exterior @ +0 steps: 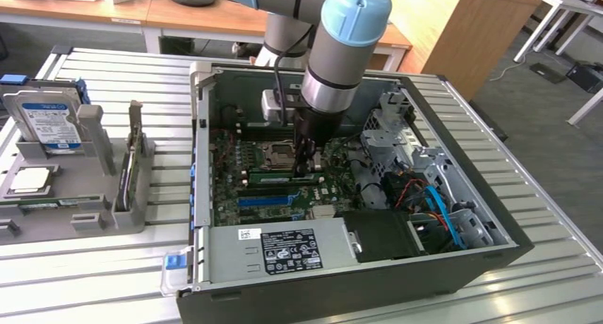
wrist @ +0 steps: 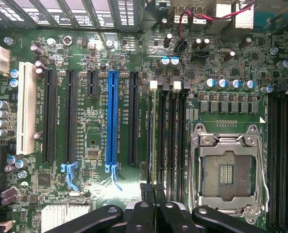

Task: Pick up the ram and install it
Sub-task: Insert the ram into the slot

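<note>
My gripper reaches down into the open computer case and onto the motherboard, beside the processor socket. The ram shows as a narrow green stick standing on edge along the memory slots, with one end under the fingers. In the wrist view the black fingertips are pressed together over the memory slots. The ram runs away from them as a thin pale green edge in the slot nearest the black expansion slots. The gripper is shut on the ram.
A blue expansion slot and black ones lie beside the memory slots. The open socket is on their other side. The power supply and the drive cage with cables crowd the case. A grey holder with a hard drive stands at the exterior view's left.
</note>
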Robot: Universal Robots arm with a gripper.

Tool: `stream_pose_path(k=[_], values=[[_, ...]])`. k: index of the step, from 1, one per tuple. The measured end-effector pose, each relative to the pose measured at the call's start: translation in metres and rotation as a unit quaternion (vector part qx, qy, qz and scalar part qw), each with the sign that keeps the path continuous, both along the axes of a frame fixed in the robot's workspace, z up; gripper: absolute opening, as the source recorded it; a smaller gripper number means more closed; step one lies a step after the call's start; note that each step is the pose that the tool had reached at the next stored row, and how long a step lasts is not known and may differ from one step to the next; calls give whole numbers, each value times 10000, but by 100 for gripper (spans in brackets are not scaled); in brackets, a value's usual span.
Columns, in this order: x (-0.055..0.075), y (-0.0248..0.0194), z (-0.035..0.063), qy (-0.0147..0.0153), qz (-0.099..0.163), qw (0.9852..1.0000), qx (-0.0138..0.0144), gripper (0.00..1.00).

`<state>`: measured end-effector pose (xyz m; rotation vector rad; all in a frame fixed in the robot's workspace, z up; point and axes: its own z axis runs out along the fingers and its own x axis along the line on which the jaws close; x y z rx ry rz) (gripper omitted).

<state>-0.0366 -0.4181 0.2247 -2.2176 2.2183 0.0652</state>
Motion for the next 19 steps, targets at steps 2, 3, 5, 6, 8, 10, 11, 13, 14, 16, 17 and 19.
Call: stream_pose_path(k=[2,3,5,6,8,10,11,13,14,16,17,19], values=[[0,0,-1,0,0,10000,1,12],[1,0,-1,-2,0,10000,1,12],[0,1,-1,-1,0,10000,2,18],[0,0,-1,0,0,10000,1,18],[0,0,-1,-1,0,10000,1,25],[0,0,-1,0,0,10000,1,25],[0,0,-1,0,0,10000,1,25],[0,0,5,0,0,10000,-3,25],[0,0,16,0,0,10000,-5,25],[0,0,51,0,0,10000,-6,25],[0,0,74,0,0,10000,-7,25],[1,0,126,0,0,10000,-10,25]])
